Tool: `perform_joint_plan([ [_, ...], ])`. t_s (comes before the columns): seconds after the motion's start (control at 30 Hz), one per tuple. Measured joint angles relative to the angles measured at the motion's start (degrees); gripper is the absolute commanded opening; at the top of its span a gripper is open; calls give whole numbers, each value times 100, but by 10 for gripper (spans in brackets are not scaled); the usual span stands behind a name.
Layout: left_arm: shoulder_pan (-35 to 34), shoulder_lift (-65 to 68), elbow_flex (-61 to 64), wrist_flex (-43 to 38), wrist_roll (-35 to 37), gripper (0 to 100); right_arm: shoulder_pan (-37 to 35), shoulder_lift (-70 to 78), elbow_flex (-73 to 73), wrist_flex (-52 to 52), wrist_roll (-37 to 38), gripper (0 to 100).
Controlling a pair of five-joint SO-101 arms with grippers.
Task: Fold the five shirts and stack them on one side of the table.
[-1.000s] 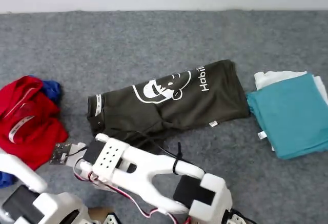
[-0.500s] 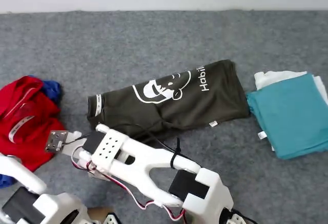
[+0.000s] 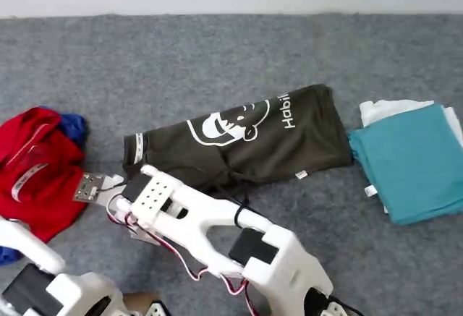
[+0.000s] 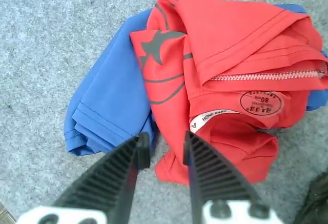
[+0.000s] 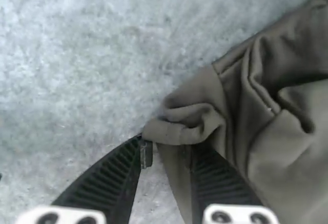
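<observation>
Your right arm (image 3: 202,218) has moved forward. The right gripper (image 5: 166,155) is parted around the dark printed shirt's (image 3: 289,150) lower-left corner, mid-frame. The left gripper (image 4: 164,149) hangs slightly parted over the red shirt (image 4: 225,70), its neck label (image 4: 215,116) showing and the blue shirt (image 4: 110,101) beneath it. A teal shirt (image 3: 405,164) lies folded at right.

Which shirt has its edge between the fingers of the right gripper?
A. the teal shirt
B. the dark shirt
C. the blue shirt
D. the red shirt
B: in the right wrist view, a bunched edge of the dark shirt sits between the fingers of the right gripper.
</observation>
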Motion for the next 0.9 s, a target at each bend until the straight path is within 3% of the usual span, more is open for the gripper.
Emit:
perform_joint_plan([
  [0.4,0,0,0,0,0,119,0,114,-132,62,0,126],
  [0.53,0,0,18,0,0,119,0,149,-167,62,0,7],
  [0.9,0,0,141,-35,0,119,97,281,-431,782,18,10],
])
